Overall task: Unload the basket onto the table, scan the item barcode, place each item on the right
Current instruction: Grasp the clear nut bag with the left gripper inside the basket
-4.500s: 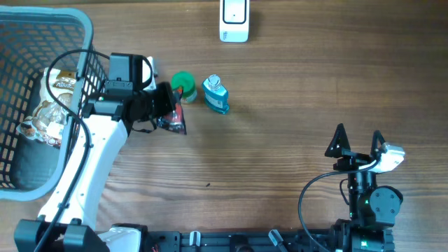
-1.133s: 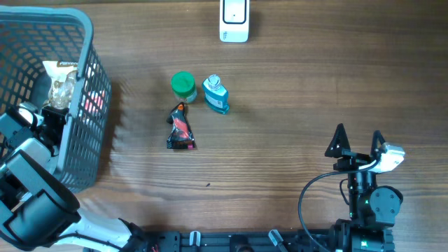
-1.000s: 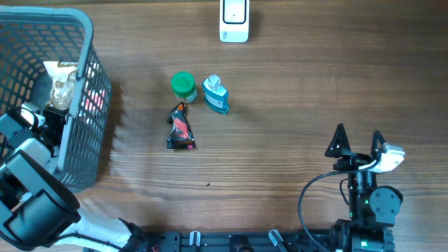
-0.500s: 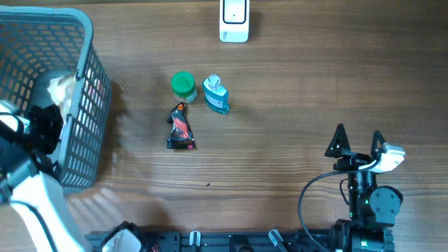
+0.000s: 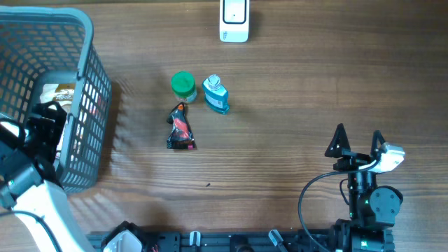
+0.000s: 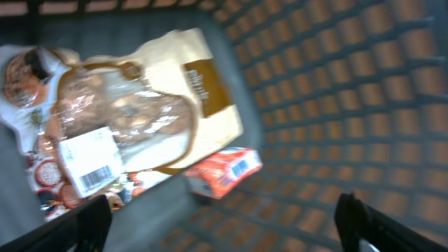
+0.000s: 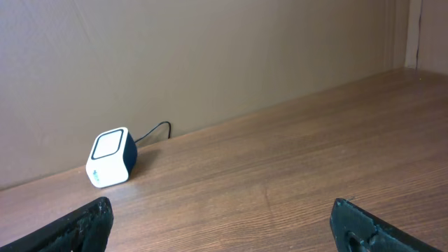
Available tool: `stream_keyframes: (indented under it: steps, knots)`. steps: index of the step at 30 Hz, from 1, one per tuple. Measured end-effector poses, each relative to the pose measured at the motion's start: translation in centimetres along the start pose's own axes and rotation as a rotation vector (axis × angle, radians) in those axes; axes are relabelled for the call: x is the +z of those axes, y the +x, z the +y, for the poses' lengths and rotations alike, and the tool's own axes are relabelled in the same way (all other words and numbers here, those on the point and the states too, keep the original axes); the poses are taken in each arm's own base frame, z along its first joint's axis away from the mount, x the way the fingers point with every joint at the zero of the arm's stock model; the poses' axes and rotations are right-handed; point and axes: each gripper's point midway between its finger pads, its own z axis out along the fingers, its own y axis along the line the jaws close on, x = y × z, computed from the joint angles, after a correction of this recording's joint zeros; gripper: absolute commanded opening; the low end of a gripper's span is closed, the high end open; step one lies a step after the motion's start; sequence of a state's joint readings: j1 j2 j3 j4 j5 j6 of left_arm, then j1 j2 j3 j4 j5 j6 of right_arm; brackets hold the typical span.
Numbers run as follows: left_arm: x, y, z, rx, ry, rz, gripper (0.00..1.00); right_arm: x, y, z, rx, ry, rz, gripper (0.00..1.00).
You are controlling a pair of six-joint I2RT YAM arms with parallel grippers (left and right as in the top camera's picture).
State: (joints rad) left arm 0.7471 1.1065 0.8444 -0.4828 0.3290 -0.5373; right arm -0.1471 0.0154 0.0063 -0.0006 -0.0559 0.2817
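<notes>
My left gripper [image 5: 46, 123] hangs inside the grey wire basket [image 5: 89, 36] at the table's left, open, with nothing between its fingers. In the left wrist view the left gripper [image 6: 224, 225] looks down on a cream and brown snack bag [image 6: 140, 112] with a white barcode label [image 6: 89, 159], and on a small red packet [image 6: 224, 171] beside it. The white barcode scanner [image 5: 234, 19] stands at the far edge. My right gripper [image 5: 358, 142] rests open and empty at the near right. From there the scanner [image 7: 110, 157] shows far off to the left.
On the table's middle stand a green-capped jar [image 5: 183, 85] and a blue bottle [image 5: 215, 94], with a red and black packet [image 5: 180, 129] lying just in front of them. The basket's mesh wall [image 6: 350, 91] rises close to my left gripper's right side.
My left gripper has gone from shut to open and has shifted inside the basket, which rocked and settled again. The red and black packet has shifted a little towards the front; the other table items and the right arm have not moved.
</notes>
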Motion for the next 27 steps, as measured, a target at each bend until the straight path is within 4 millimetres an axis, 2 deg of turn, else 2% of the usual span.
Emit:
stream_keyframes:
  steps: [2,5,8,14,21,25,27]
  knots:
    - [1.4,0.2,1.7,-0.018,-0.068,0.020,1.00,0.0,0.0,0.0,0.000,0.000,0.000,1.00]
    - [2.2,0.1,3.9,-0.038,-0.163,0.020,1.00,0.0,0.0,0.0,0.000,0.000,0.000,1.00]
    - [1.9,0.0,6.9,-0.096,-0.280,0.014,1.00,0.0,0.0,0.0,0.000,0.000,0.000,1.00]
    - [2.0,-0.2,11.5,-0.229,-0.432,0.004,1.00,0.0,0.0,0.0,0.000,0.000,0.000,1.00]
    - [4.8,-0.5,13.7,-0.271,-0.472,0.015,1.00,0.0,0.0,0.0,0.000,0.000,0.000,1.00]
    - [6.0,-1.6,13.8,-0.264,-0.455,-0.014,1.00,0.0,0.0,0.0,0.000,0.000,0.000,1.00]
    - [7.1,-0.9,14.9,-0.274,-0.481,0.016,1.00,0.0,0.0,0.0,0.000,0.000,0.000,1.00]
